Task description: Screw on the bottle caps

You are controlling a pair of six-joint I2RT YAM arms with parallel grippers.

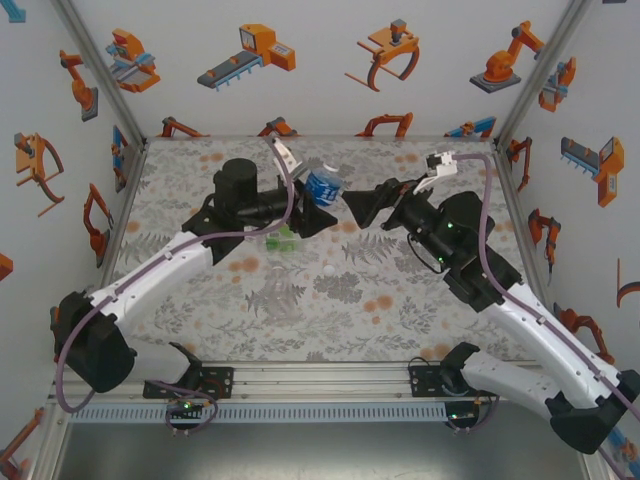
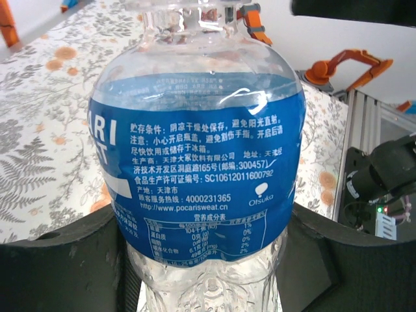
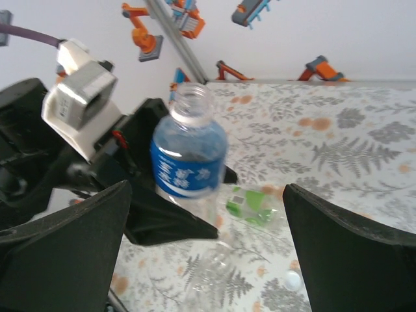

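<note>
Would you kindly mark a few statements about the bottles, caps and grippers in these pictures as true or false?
1. The left gripper grips the blue-labelled bottle. True.
2. The blue-labelled bottle has a cap screwed on. False: its neck is open and bare.
3. The right gripper is shut on a cap. False: its jaws stand wide apart with nothing between them.
4. The green-labelled bottle lies on its side on the table. True.
5. A loose white cap lies on the table, apart from both bottles. True.
</note>
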